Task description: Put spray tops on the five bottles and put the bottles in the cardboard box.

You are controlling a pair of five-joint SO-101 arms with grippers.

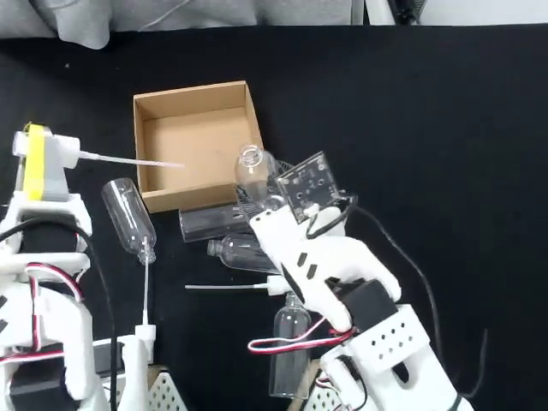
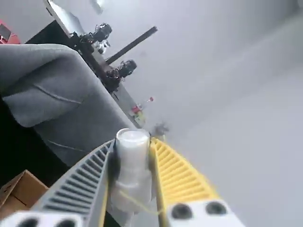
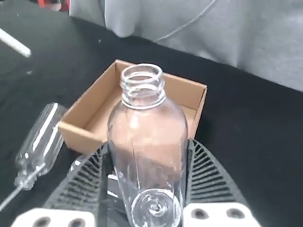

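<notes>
Closest to the lens in the high view, the right arm stretches toward 11 o'clock. The right gripper has its fingers clamped on an open bottle at the 4 o'clock corner of the cardboard box. At 9 o'clock of the box, the left gripper pinches a white spray top, whose thin tube points toward 3 o'clock across the box's wall. 4 more bottles lie on the black table. At 7 o'clock of the box is a slanted bottle, with a tube running from its neck to a second spray top. A flat bottle and a middle bottle lie near the 6 o'clock wall. A far bottle lies partly under the right arm, with a loose spray top between it and the middle bottle. In the left wrist view, the grey and yellow fingers are closed tight on the spray top's white body. In the right wrist view, black ribbed fingers grip the open bottle by its sides, with its base toward the camera and the box beyond its neck.
</notes>
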